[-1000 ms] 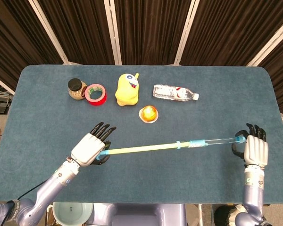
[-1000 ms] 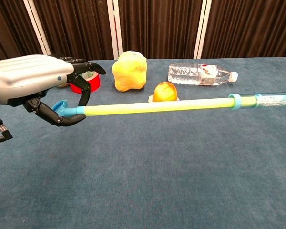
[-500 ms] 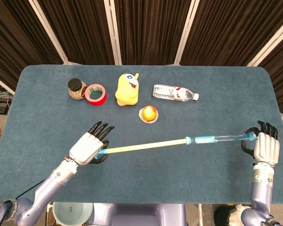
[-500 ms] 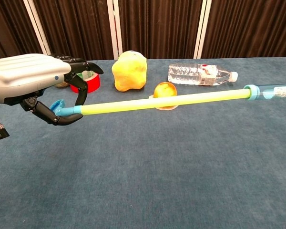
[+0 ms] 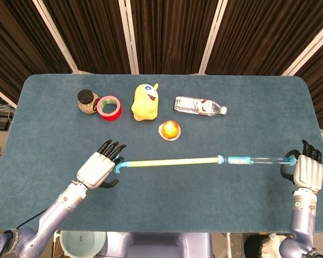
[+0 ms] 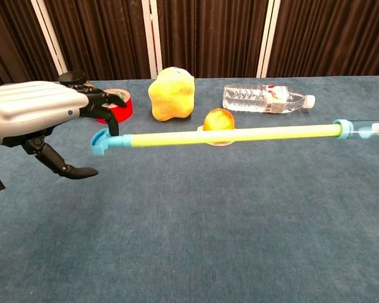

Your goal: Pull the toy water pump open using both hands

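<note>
While the blue-carpeted tabletop (image 5: 54, 123) carries everything in sight, the left hand (image 5: 97, 169) hovers low at its near left, fingers spread and pointing away from the robot; in the chest view its fingertips (image 6: 111, 120) sit just behind the pale blue hooked handle (image 6: 100, 141) of the long toy water pump (image 5: 204, 160), and its thumb hangs below and to the left, apart from the handle; whether any finger touches the handle cannot be told, but nothing is clamped on it; behind this hand, near the far edge, stand a small jar with a black lid (image 5: 85, 101) and, touching it on the right, a red roll of tape (image 5: 109, 107); further right sits a yellow plush toy (image 5: 145, 101), and just in front of it a small orange-and-yellow ball in a clear cup (image 5: 170, 129); beyond that lies a clear plastic water bottle on its side (image 5: 199, 106), cap to the right; the pump stretches across the near half of the tabletop, its yellow-green rod (image 5: 172, 161) drawn far out of the transparent blue-tinted barrel (image 5: 258, 159), a blue collar between them; the right hand (image 5: 307, 171) at the near right edge is wrapped round the barrel's far end, holding it.
</note>
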`<state>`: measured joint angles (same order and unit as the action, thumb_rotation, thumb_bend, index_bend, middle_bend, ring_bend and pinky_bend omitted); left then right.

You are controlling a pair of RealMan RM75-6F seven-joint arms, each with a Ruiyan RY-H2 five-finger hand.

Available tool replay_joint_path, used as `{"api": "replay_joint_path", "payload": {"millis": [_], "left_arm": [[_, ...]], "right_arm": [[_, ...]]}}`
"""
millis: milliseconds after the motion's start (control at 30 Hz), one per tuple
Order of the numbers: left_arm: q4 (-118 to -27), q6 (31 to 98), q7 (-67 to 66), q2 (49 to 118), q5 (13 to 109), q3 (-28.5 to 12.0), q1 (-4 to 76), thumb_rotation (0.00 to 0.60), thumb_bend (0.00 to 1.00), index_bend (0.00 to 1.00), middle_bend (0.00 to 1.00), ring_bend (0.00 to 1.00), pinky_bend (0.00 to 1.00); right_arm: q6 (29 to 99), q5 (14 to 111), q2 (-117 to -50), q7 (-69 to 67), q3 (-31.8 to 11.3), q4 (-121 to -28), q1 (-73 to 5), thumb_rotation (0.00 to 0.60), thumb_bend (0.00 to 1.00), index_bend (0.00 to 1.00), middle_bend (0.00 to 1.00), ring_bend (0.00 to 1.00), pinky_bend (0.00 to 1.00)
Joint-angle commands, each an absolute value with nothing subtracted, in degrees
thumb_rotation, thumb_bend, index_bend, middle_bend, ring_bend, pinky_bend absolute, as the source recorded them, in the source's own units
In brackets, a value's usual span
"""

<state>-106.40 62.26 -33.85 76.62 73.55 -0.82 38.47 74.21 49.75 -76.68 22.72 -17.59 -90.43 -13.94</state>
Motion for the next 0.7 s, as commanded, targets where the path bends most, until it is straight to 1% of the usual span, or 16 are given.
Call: {"api": "replay_joint_path", "payload": {"millis": [33, 200, 400, 567, 700], "left_arm": [[-106.69, 62.09, -33.83, 76.59, 72.92, -0.77, 38.26, 0.6, 0.17, 0.11, 0.0, 0.0, 0.01], [-107.53, 62.71, -33.32, 76.36, 72.44, -0.12, 37.17, 0.6, 0.16, 0.1, 0.0, 0.0, 0.01], [-109.53, 64.45, -30.03, 74.74, 73.71, 2.02, 34.35, 0.6, 0.16, 0.1, 0.0, 0.0, 0.01], [-110.77, 67.78, -26.12, 72.43, 76.62, 4.29, 30.89, 0.6, 0.16, 0.09, 0.0, 0.0, 0.01], [-110.14, 72.32, -22.86, 70.05, 80.49, 6.96, 26.91, 0.6, 0.15, 0.05, 0.0, 0.0, 0.01]], "right_arm": [[73.76, 49.9, -76.19, 23.14, -16.87, -91.38, -14.06, 0.6, 0.34, 0.15, 0.0, 0.0, 0.0], [74.31, 50.7, -75.98, 22.91, -16.2, -92.72, -13.97, 0.6, 0.32, 0.15, 0.0, 0.0, 0.0], [74.28, 51.95, -75.51, 22.12, -14.17, -94.66, -13.12, 0.6, 0.31, 0.15, 0.0, 0.0, 0.0], [74.63, 56.95, -74.05, 20.99, -10.16, -97.72, -11.47, 0.6, 0.29, 0.15, 0.0, 0.0, 0.0], [75.59, 64.31, -72.11, 18.24, -6.01, -100.45, -9.55, 0.6, 0.23, 0.16, 0.0, 0.0, 0.0]]}}
